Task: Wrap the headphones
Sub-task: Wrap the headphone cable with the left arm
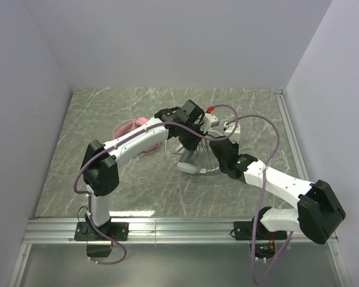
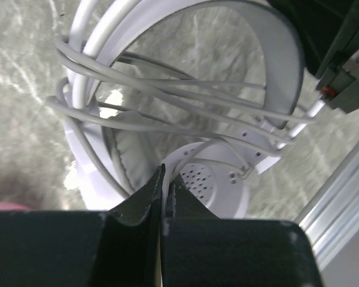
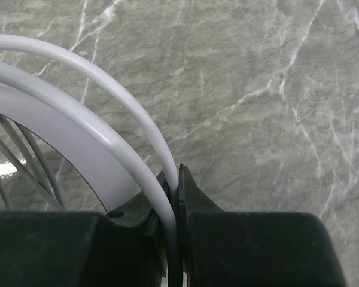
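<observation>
The white headphones (image 1: 193,160) lie mid-table between both arms, with their thin white cable (image 2: 167,89) looped several times across the headband (image 2: 278,72). My left gripper (image 2: 166,174) is shut on a strand of that cable just above the perforated earcup (image 2: 212,182); in the top view it (image 1: 193,136) sits over the headset. My right gripper (image 3: 175,177) is shut on the headset's thin white headband wire (image 3: 140,122), next to the wider band (image 3: 66,128); in the top view it (image 1: 218,148) is at the headset's right side. The pink headphones (image 1: 130,127) lie to the left, partly hidden by my left arm.
White walls close the table on the left, back and right. An aluminium rail (image 1: 167,230) runs along the near edge and another (image 1: 286,128) along the right. Purple arm cables (image 1: 269,128) arc above the table. The right arm's wrist (image 2: 347,60) is close to my left gripper.
</observation>
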Controlling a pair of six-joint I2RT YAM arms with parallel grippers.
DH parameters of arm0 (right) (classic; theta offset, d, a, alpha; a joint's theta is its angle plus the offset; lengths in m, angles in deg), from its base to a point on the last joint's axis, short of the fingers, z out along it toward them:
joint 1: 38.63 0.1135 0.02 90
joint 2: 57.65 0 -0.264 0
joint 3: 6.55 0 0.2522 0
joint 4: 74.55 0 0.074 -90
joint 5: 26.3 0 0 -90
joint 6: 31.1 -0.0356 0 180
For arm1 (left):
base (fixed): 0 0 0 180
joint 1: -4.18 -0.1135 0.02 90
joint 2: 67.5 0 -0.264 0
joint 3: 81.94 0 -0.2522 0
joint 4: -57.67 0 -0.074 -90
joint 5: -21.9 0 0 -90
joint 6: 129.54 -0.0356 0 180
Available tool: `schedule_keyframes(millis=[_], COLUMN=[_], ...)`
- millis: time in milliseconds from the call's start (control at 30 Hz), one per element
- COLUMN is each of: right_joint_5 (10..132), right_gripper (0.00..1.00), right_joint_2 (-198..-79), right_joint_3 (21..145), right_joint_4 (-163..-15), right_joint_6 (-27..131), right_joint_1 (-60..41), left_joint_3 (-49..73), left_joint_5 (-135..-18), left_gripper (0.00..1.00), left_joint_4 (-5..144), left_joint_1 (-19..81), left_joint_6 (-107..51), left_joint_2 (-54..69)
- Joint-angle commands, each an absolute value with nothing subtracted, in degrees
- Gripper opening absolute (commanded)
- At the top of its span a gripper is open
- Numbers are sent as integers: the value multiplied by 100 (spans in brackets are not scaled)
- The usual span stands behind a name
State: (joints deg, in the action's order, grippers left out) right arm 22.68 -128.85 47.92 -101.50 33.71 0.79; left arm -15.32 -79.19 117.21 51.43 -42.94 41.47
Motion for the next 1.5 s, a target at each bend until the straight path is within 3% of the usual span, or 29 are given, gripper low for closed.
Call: schedule_keyframes(millis=[0,333,633,900,1067,1167,1233,1467], right_joint_5=[2564,1019,569,534,666,718,754,850], right_gripper=[0,0,0,0,0,0,0,0], right_joint_2=[-12796,-13306,-13368,-13596,-13728,-13772,-13851,-14071], right_joint_3=[4956,5590,5564,5660,5748,5730,5739,5783], right_joint_4=[-10175,-11143,-11284,-11433,-11459,-11363,-11371,-11469], right_joint_6=[3482,3253,3472,3569,3596,3657,3692,3684], right_joint_1=[206,663,1094,1147,1138,1147,1138,1147], left_joint_3=[-2108,-1459,-597,-1808,-2758,-2935,-2786,-2338], left_joint_5=[-7215,-6853,-7021,-6914,-8187,-8523,-8314,-5962], left_gripper=[1,0,1,0,1,1,1,0], left_joint_4=[11845,10712,9727,10762,12071,12118,11951,11521], left_joint_1=[5103,5103,5103,5120,5120,5103,5112,5375], left_joint_6=[-4938,-5588,-6801,-6838,-6504,-6450,-6511,-7301], left_joint_2=[4175,3771,3288,3647,4087,4097,3930,3630])
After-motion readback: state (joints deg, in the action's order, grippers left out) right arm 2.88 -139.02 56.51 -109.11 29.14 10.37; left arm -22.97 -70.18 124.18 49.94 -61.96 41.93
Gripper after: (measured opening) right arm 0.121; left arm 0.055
